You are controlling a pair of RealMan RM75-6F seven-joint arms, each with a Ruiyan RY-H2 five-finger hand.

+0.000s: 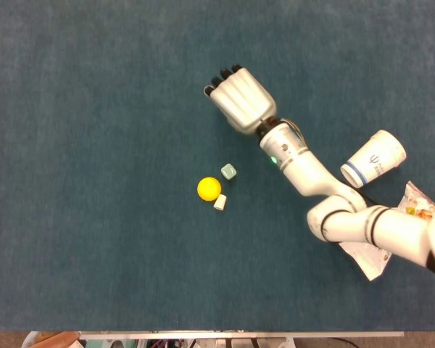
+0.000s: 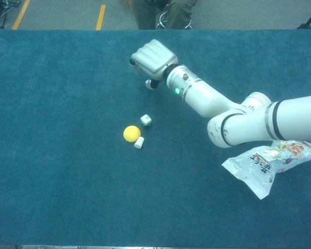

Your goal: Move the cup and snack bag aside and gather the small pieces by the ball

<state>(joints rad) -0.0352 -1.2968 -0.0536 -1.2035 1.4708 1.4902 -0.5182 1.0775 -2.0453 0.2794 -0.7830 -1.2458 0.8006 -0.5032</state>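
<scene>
A yellow ball (image 1: 209,188) lies near the middle of the blue worktop (image 1: 87,145). Touching or just beside its lower right is a small white piece (image 1: 220,203), and just to its upper right sits a pale green cube (image 1: 228,172). Further toward the far edge, the right robot hand (image 1: 238,98) reaches out over the worktop, palm down and knuckles up, fingers curled under. Whether they hold anything cannot be told; in the chest view something small and pale shows just beneath the hand. The arm (image 1: 304,170) runs back toward the right edge. There a white cup (image 1: 374,159) with a blue band lies on its side, and the snack bag (image 2: 264,161) lies flat nearer the front right corner.
</scene>
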